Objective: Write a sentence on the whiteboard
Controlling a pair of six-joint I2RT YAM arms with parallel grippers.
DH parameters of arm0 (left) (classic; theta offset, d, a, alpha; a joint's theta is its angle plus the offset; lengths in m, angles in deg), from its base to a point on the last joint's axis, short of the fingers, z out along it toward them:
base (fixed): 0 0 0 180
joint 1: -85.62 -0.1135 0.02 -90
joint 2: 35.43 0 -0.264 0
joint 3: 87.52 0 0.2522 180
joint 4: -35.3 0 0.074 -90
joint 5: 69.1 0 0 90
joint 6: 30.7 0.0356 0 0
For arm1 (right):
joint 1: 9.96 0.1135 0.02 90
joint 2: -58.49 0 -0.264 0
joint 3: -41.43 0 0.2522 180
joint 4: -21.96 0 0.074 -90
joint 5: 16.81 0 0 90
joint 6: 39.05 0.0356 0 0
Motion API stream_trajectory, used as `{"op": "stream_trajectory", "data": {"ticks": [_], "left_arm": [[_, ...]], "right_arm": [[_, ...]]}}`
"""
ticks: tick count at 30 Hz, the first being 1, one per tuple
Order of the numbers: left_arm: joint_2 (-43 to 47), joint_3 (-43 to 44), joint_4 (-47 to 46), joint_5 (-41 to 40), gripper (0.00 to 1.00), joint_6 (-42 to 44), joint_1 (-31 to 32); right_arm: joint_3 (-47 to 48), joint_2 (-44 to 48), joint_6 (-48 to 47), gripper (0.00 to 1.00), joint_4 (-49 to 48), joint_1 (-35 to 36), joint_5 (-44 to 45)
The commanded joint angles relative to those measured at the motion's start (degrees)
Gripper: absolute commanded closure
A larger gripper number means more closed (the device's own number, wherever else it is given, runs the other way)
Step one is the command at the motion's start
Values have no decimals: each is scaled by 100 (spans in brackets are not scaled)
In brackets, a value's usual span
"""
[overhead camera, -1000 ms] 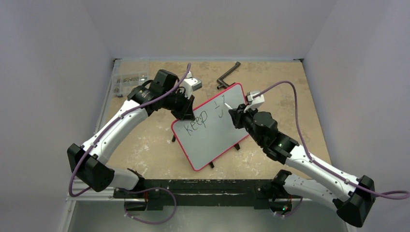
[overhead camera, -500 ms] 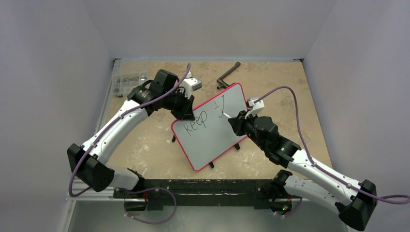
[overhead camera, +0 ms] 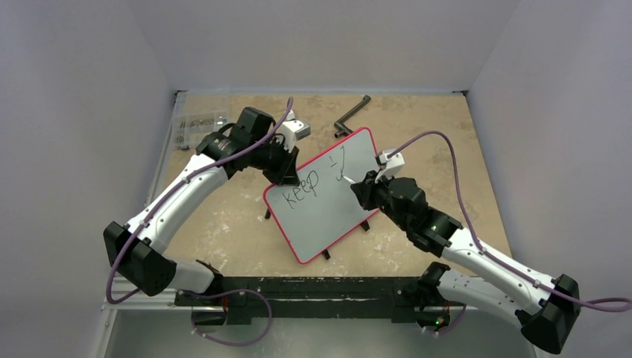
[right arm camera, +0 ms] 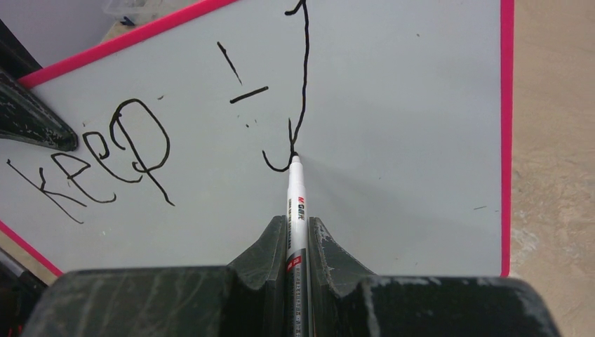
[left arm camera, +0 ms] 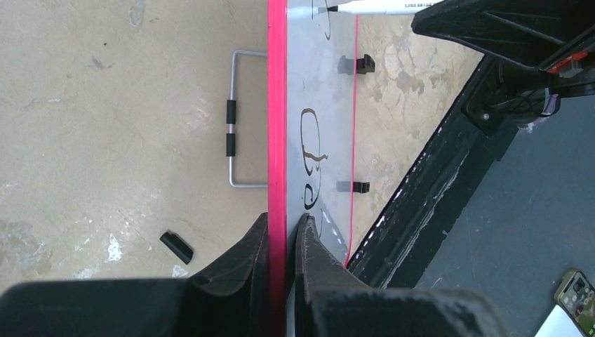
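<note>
The whiteboard [overhead camera: 328, 209], pale grey with a thin red rim, stands tilted in the middle of the table. My left gripper [overhead camera: 287, 173] is shut on its upper left rim [left arm camera: 277, 140], one finger on each face. My right gripper [right arm camera: 298, 223] is shut on a white marker [right arm camera: 295, 196]. The marker's tip touches the board at the foot of a long black stroke [right arm camera: 303, 84]. The sentence [right arm camera: 105, 154] reads "keep" on the left, with a "t" and that stroke to its right. In the top view the marker [overhead camera: 347, 178] meets the board's upper middle.
A black crank handle [overhead camera: 350, 119] lies behind the board. A clear plastic box of small parts [overhead camera: 197, 123] sits at the far left. A wire stand [left arm camera: 235, 119] and a small black piece [left arm camera: 176, 246] lie on the table behind the board. Black feet [left arm camera: 354, 64] stick out from its edge.
My right gripper has moved left and down the board with the marker, lengthening the stroke after the "t". The left arm and the board have stayed put.
</note>
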Motion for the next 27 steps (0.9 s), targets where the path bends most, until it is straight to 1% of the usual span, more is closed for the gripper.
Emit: {"op": "stream_trajectory", "data": {"ticks": [1,18,23,27], "left_arm": [[-40,-187,338,-1541,100,823,0],[-38,-187,334,-1541,100,833,-1],[-25,-196,331,-1559,100,835,1],[-23,-196,327,-1572,100,831,4]], "right_arm": [[478,-218,-288,100,-87,-16,422],[1027,-662,-802,100,-380,-193,771],[1013,-631,-856,100,-355,-304,713],[812,-470,-771,100,-263,-317,573]]}}
